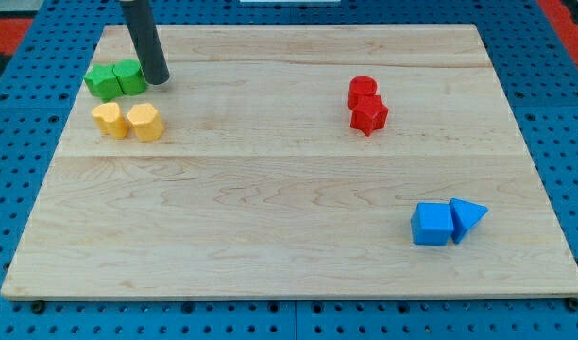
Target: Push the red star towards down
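Observation:
The red star (pixel 369 115) lies on the wooden board (pixel 289 189) at the view's upper right, touching a red cylinder (pixel 362 92) just above it. My tip (pixel 156 79) is at the view's upper left, far to the left of the red star. It stands right beside two green blocks (pixel 116 79), at their right edge.
Two yellow blocks (pixel 128 121) sit just below the green ones. A blue cube (pixel 432 225) and a blue triangle (pixel 467 217) sit together at the view's lower right. Blue pegboard surrounds the board.

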You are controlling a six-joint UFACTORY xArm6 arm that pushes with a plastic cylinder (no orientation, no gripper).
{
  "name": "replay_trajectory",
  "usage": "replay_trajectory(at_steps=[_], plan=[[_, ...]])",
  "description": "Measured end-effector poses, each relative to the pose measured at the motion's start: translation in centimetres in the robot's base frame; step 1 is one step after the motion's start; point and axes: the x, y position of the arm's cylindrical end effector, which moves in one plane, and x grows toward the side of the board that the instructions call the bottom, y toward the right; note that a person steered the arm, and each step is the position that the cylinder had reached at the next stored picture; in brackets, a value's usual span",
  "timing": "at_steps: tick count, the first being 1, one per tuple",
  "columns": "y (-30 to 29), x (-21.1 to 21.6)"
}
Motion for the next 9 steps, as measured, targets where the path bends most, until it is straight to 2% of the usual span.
replay_trajectory(at_steps=[2,3,4,5,6,7,8,9], plan=[[2.6,0.0],[5.8,0.6],[12.1,3.1],[17.8,8.1],[20.0,13.4],[26.9,15.3],[29.8,15.1],[33.7,12.3]])
